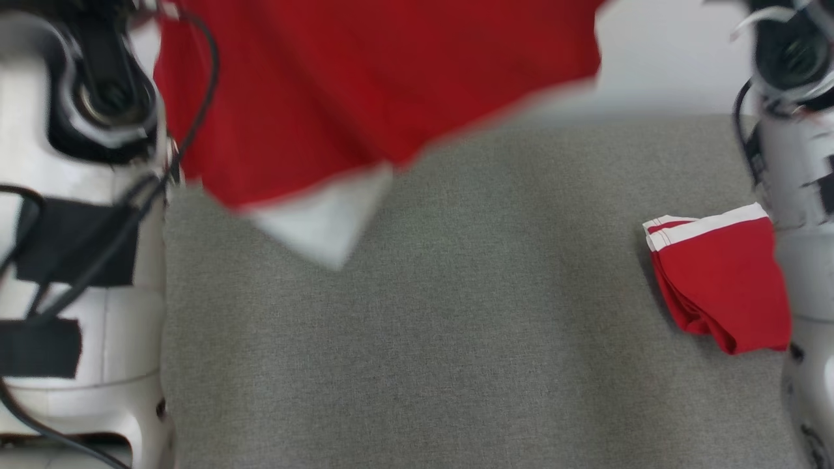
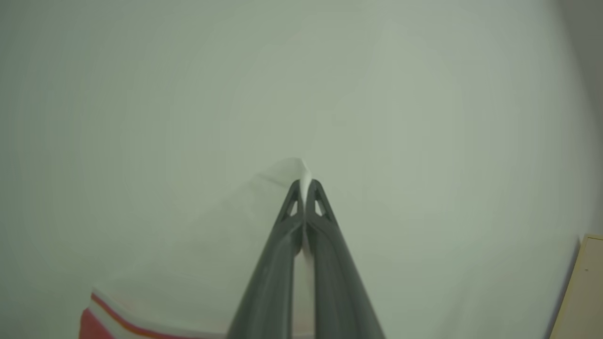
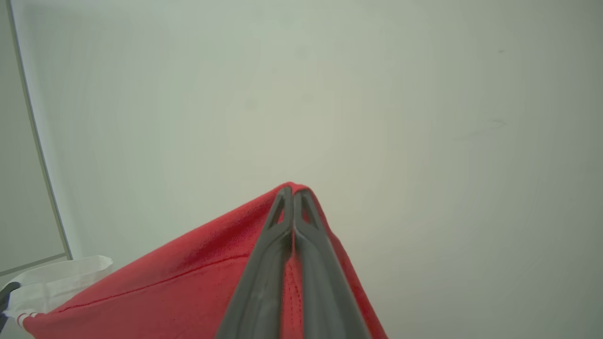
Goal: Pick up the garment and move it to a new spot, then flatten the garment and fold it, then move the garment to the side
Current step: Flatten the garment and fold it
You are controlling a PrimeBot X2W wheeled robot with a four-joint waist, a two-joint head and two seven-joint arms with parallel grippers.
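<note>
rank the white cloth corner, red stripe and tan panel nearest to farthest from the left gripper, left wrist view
1. white cloth corner: pinched in the left gripper
2. red stripe: lower left
3. tan panel: far lower right

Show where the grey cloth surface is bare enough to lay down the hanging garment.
Bare: the grey cloth surface from the left forearm across to the folded red garment, centre and near edge. Crowded: the right side, where that folded piece lies beside the right forearm. The held red garment hangs over the far-left part.
</note>
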